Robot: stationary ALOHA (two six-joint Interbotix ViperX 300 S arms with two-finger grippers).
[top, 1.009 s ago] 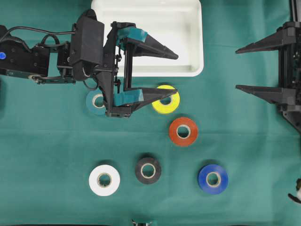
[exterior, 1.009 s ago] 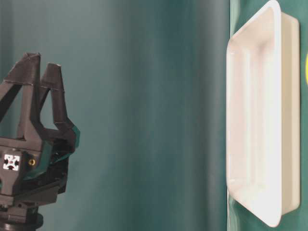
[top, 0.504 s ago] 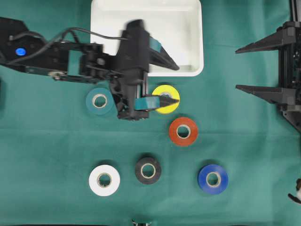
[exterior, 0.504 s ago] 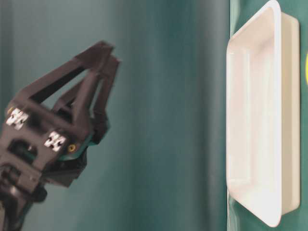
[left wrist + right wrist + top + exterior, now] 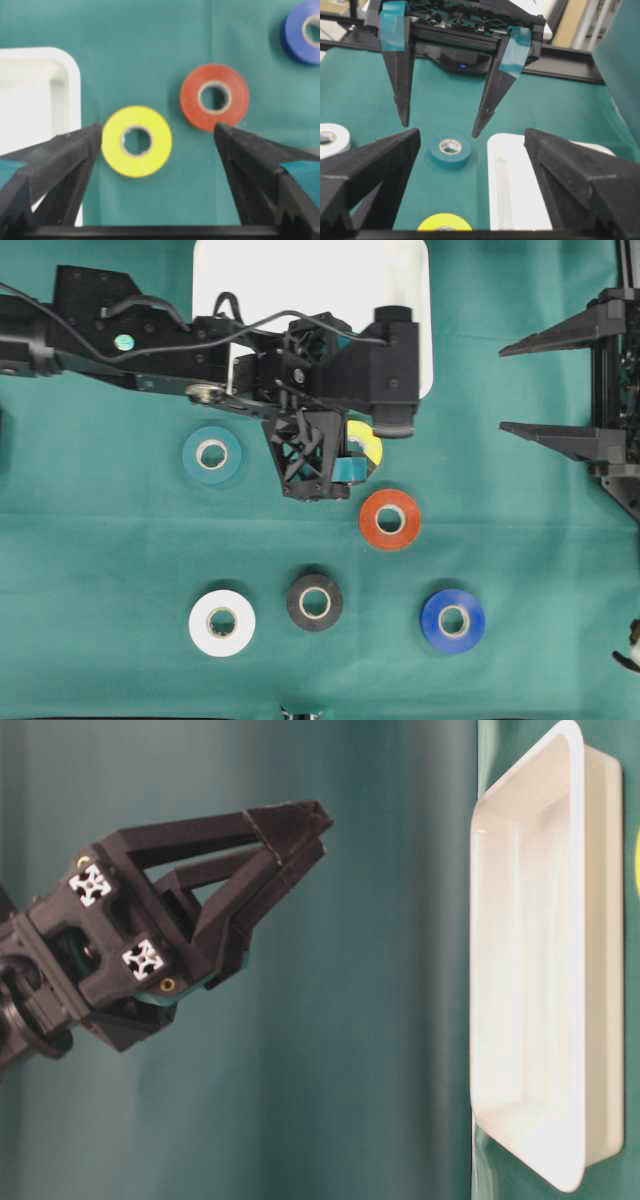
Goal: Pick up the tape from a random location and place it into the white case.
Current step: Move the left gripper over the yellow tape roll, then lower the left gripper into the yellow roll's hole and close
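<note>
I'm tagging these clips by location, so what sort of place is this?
Probably a robotics lab test bench: two robot arms over a green cloth, coloured tape rolls laid out as props, like the yellow roll and orange roll, and metal framing behind in the right wrist view.

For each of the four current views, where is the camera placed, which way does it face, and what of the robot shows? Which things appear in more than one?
Overhead: above, facing straight down; six rolls, left gripper over the yellow tape, right gripper at the edge.
Table-level: low and turned sideways; white case and left gripper.
Left wrist: looks down between open fingers at yellow, red tape, blue tape.
Right wrist: looks across the table at the left gripper, teal tape.
Shared: yellow tape clearly in three views, case in all four.
</note>
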